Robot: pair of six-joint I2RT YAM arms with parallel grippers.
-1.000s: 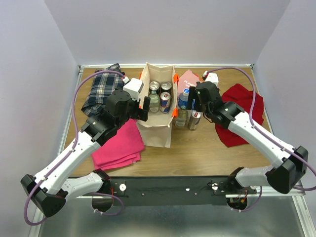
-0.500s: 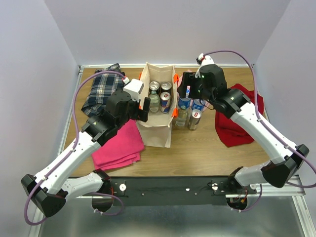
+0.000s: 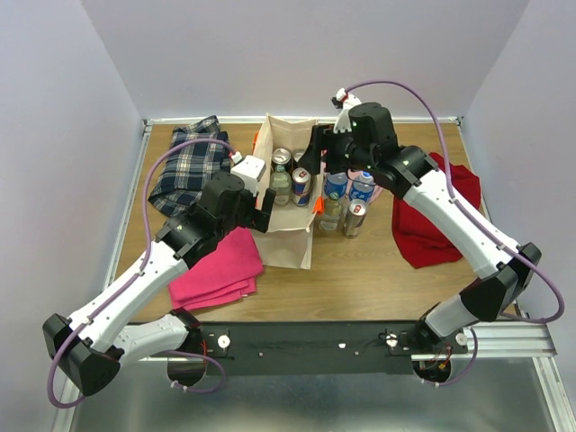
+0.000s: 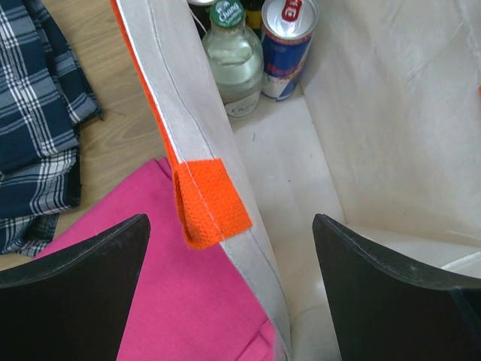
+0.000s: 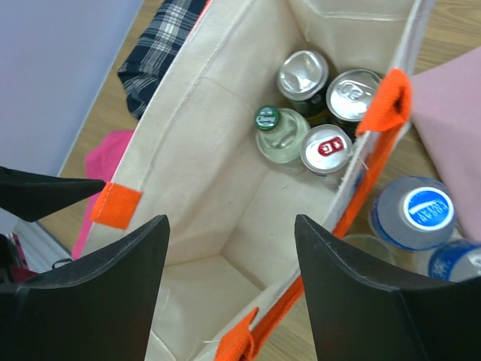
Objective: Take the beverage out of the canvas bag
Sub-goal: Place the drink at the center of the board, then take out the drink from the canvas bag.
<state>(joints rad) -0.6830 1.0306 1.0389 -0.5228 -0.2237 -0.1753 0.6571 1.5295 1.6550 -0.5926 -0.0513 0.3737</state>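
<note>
- A folded pink cloth (image 3: 216, 270) lies toward the near-left of the counter (image 3: 360, 279), against the canvas bag (image 3: 286, 247).
- The left end effector (image 4: 229, 222) is spread wide and straddles the bag's left wall at an orange handle tab (image 4: 210, 203), with one finger outside and one inside.
- The bag stands upright and open at mid-counter; its near half is bare inside.
- At the bag's far end stand a green-capped bottle (image 5: 268, 120), a red-topped can (image 5: 325, 148) and two silver cans (image 5: 303, 71).
- The right end effector (image 5: 229, 226) hovers over the bag's mouth, fingers apart, holding nothing.
- Blue-capped bottles (image 3: 336, 184) stand just outside the right wall.
- A plaid cloth (image 3: 184, 166) fills the far-left corner; a red cloth (image 3: 432, 216) lies by the right edge.
</note>
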